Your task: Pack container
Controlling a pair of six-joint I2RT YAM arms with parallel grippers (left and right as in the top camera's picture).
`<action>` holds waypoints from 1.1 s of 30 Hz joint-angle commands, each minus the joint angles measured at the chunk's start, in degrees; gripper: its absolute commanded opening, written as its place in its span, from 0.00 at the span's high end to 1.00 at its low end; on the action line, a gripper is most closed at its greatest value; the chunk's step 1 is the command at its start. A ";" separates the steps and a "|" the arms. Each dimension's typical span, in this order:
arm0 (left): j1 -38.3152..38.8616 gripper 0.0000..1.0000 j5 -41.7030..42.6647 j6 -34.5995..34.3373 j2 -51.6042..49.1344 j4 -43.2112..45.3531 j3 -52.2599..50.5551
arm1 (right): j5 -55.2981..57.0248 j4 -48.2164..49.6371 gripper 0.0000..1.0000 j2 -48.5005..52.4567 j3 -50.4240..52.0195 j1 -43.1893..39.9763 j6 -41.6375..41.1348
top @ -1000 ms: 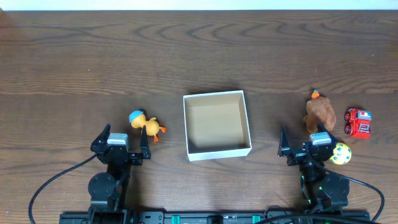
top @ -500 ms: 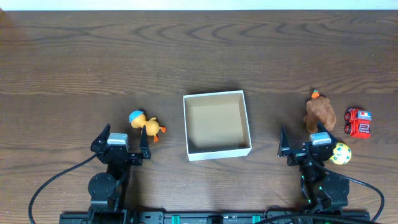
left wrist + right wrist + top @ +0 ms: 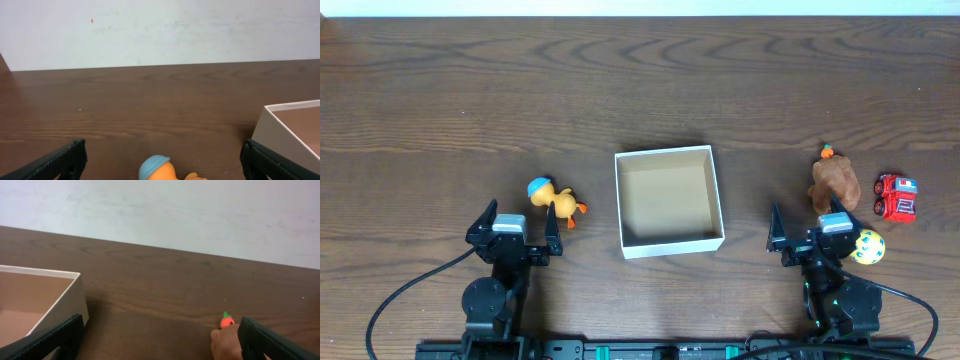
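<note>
**Status: no change.** Over the last 1 second, the overhead view shows every item and both arms in the same place. Neither arm has started to move.

**Container** [image 3: 672, 243]: stands at the centre of the surface [image 3: 640, 80], open side up, with its tan inside bare. 0 toys are packed.

**Left fingers** [image 3: 485, 218]: spread wide and holding nothing, parked at the near edge. The duck toy [image 3: 555, 198], orange with a blue cap, lies just ahead of them. In the left wrist view it sits between them. It is near the container's left wall but apart from it.

**Right fingers** [image 3: 774, 228]: spread wide and holding nothing. 3 toys lie on this side:
- a brown plush toy [image 3: 834, 182] with an orange tip, just ahead;
- a red truck [image 3: 897, 196], further right;
- a yellow ball [image 3: 869, 246], just beside the right wrist.

**Assessment:** the task is at its start, with all 4 toys outside the container. The likely first step is a pick. The duck is best placed for the left arm and the plush for the right. The container's thin walls may let it shift if it is knocked during placement.
</note>
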State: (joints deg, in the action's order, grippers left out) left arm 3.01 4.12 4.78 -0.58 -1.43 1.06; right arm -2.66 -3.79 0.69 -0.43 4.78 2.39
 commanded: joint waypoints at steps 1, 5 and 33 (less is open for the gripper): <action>-0.20 0.02 1.33 0.33 0.24 -1.97 -0.83 | -0.37 -0.17 0.01 -0.37 0.11 -0.74 0.90; -0.20 0.02 3.26 0.28 0.24 -1.86 -0.81 | -7.13 1.03 0.01 -0.35 0.11 -0.74 -4.98; -0.22 0.02 -1.31 -14.91 -10.36 -13.09 18.73 | -8.13 -22.16 0.01 20.37 -23.67 -0.74 -8.90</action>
State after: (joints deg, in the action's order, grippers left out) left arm 3.01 7.90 -8.69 -7.31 -12.19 12.62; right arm -14.52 -23.62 15.77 -15.33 4.78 -7.77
